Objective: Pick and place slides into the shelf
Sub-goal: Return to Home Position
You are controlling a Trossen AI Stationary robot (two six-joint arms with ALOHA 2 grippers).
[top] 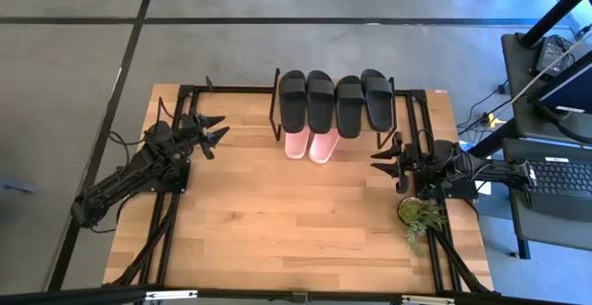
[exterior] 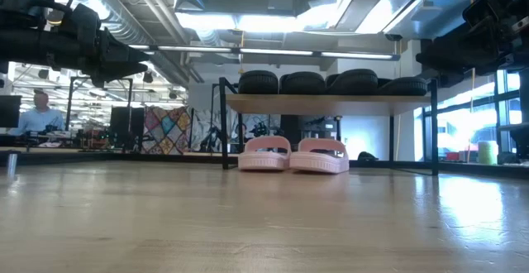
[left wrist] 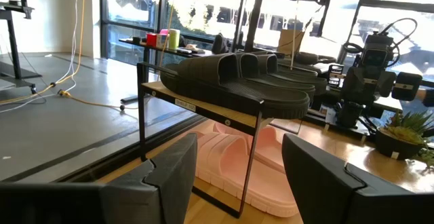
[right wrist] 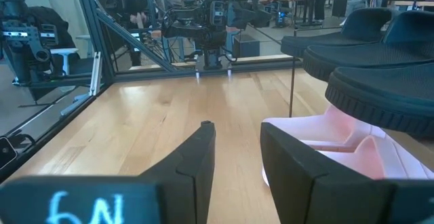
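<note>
All six seem stored, I think: four black slides (top: 320, 102) on the shelf (exterior: 331, 103), pink pair (top: 322, 146) under it, while left gripper (top: 215, 131) and right gripper (top: 381, 157) wait empty, jaws open, at the bench (top: 277, 222) sides.

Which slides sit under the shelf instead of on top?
The pink pair, on the tabletop beneath the shelf; the four black slides lie on top.

pink slides (top: 322, 146) half hidden under shelf (exterior: 331, 103), black slides (right wrist: 380, 95) cut by edge
</note>
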